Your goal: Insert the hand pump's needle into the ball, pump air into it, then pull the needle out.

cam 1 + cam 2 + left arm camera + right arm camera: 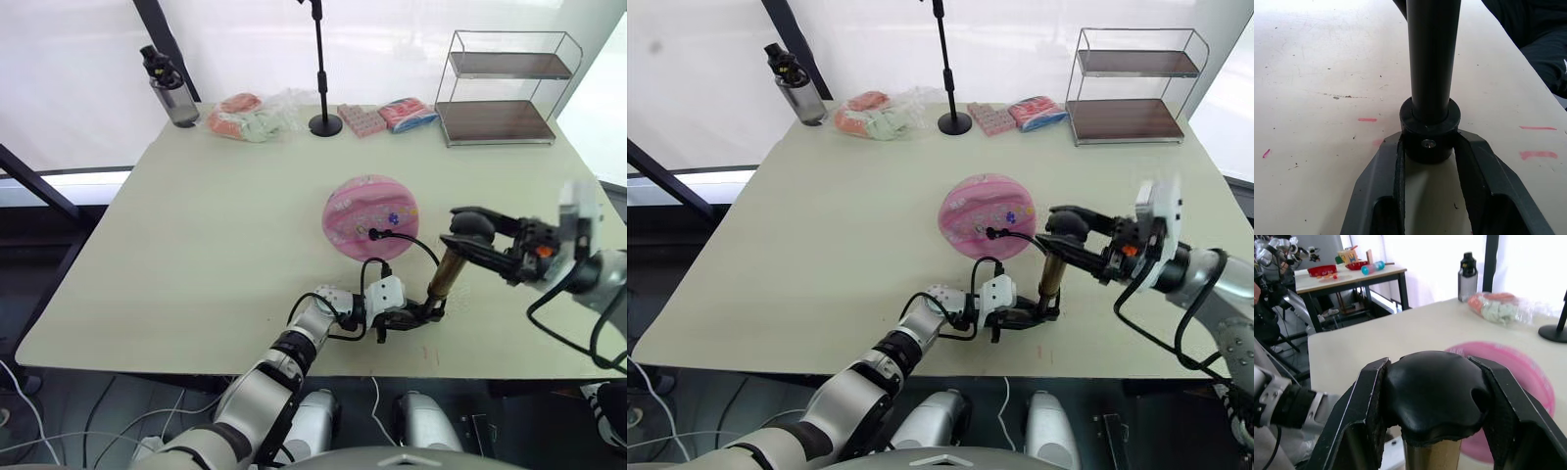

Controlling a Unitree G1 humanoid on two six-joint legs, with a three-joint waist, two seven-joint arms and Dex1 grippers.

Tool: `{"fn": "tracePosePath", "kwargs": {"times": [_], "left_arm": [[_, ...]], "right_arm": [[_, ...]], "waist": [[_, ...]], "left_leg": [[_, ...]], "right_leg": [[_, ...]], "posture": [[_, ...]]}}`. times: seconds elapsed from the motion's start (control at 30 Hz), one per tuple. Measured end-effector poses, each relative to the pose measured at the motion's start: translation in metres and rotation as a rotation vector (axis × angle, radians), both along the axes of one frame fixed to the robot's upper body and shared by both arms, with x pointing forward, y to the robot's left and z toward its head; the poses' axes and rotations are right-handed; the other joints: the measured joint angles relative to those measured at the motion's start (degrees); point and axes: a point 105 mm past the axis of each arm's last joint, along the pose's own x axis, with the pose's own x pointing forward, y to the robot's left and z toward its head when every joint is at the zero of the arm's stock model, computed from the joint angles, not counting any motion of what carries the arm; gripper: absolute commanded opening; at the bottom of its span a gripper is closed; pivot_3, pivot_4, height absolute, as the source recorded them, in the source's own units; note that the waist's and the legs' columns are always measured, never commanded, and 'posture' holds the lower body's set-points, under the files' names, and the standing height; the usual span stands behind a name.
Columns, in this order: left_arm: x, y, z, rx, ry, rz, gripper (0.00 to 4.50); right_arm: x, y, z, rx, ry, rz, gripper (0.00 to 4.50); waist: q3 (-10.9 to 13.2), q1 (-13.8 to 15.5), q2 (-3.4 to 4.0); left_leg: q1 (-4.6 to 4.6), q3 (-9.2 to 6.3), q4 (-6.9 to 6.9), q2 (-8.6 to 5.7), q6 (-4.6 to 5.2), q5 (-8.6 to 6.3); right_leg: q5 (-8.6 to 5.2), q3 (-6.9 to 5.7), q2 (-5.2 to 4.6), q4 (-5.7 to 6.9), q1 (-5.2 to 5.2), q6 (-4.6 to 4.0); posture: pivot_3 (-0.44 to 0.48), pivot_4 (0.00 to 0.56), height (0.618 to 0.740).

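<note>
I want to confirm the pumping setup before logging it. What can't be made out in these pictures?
- The needle: too small to see in the eye views; the hose simply ends at the ball.
- The hand pump barrel's top end: cut off by the left wrist view's edge above the left gripper.
- Ball prints: blurred in the right wrist view, behind the knob handle held by the right gripper.

No readable text, labels, brands or nos. anywhere. Ball has small cartoon prints, no legible words. Table shows pink marks only, not letters. Packets at far edge too small to read.
</note>
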Motion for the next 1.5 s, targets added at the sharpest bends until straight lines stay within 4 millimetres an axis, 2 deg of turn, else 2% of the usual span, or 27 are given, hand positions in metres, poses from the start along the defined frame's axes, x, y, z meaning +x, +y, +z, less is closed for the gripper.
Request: {"fn": "tracePosePath", "kwargs": {"times": [0.23, 0.5, 0.73, 0.87, 0.97, 1.17, 1.27, 1.33, 1.47, 1.5], "left_arm": [[0.000, -0.001, 0.001, -0.004, 0.001, -0.001, 1.09], [-0.001, -0.007, 0.004, -0.020, -0.002, -0.007, 1.09], [-0.001, -0.006, 0.002, -0.009, -0.004, -0.011, 1.09], [0.002, -0.003, 0.000, 0.005, -0.005, 0.007, 1.09], [0.001, -0.003, -0.002, 0.013, 0.001, 0.007, 1.09], [0.001, -0.002, -0.002, 0.015, -0.002, 0.006, 1.09], [0.001, -0.003, -0.003, 0.015, -0.001, 0.005, 1.09], [0.001, -0.003, -0.002, 0.014, -0.001, 0.004, 1.09], [0.001, -0.002, -0.003, 0.015, -0.001, 0.004, 1.09], [0.001, -0.002, -0.003, 0.014, -0.001, 0.005, 1.09]], "right_arm": [[-0.001, -0.006, 0.039, -0.006, -0.044, -0.006, 2.00], [0.003, -0.008, 0.046, -0.005, 0.011, -0.015, 2.00], [-0.002, -0.010, 0.039, -0.009, -0.032, -0.024, 2.00], [-0.008, -0.008, 0.026, -0.011, -0.082, -0.022, 2.00], [-0.007, -0.005, 0.009, 0.005, -0.096, -0.025, 2.00], [-0.002, 0.002, -0.035, -0.030, -0.022, -0.030, 2.00], [0.000, 0.003, -0.045, -0.037, -0.002, -0.033, 2.00], [0.002, 0.003, -0.060, -0.040, 0.022, -0.044, 2.00], [0.003, 0.003, -0.069, -0.052, 0.032, -0.048, 2.00], [0.003, 0.006, -0.083, -0.056, 0.053, -0.056, 2.00]], "waist": [[0.02, 0.19, -0.01], [0.24, -0.05, -0.01], [0.22, -0.04, -0.01], [0.12, -0.30, 0.05], [-0.24, -0.26, -0.32], [-0.28, -0.27, -0.34], [-0.30, -0.25, -0.34], [-0.30, -0.25, -0.34], [-0.31, -0.27, -0.34], [-0.32, -0.29, -0.33]], "left_leg": [[-0.05, -0.01, 0.00, -0.02, 0.00, 0.00], [-0.28, 0.01, -0.01, -0.01, 0.01, 0.00], [-0.17, 0.03, -0.03, -0.01, 0.02, -0.01], [0.08, 0.11, -0.03, 0.06, 0.04, -0.02], [0.15, 0.06, -0.03, 0.17, 0.03, -0.02], [0.17, 0.08, -0.02, 0.15, 0.02, -0.02], [0.16, 0.08, -0.03, 0.14, 0.02, -0.02], [0.16, 0.08, -0.03, 0.12, 0.02, -0.02], [0.17, 0.07, -0.04, 0.13, 0.02, -0.02], [0.17, 0.07, -0.04, 0.13, 0.02, -0.02]], "right_leg": [[0.00, -0.02, -0.04, -0.01, -0.03, 0.00], [0.01, 0.00, -0.04, 0.01, -0.31, -0.02], [0.01, -0.01, -0.04, 0.00, -0.20, -0.01], [-0.01, 0.02, 0.02, 0.01, 0.01, 0.03], [-0.02, -0.05, 0.15, 0.01, 0.08, 0.02], [-0.01, -0.01, 0.13, 0.01, 0.08, 0.01], [-0.01, -0.01, 0.13, 0.01, 0.08, 0.00], [-0.01, 0.00, 0.13, 0.01, 0.07, 0.00], [-0.01, 0.00, 0.13, 0.01, 0.07, 0.00], [-0.01, 0.00, 0.14, 0.01, 0.07, 0.00]], "posture": [[0.000, 0.150, 0.740], [0.000, 0.150, 0.740], [0.000, 0.150, 0.740], [0.000, 0.150, 0.740], [0.000, 0.150, 0.740], [0.000, 0.150, 0.740], [0.000, 0.150, 0.740], [0.000, 0.150, 0.740], [0.000, 0.150, 0.740], [0.000, 0.150, 0.740]]}}
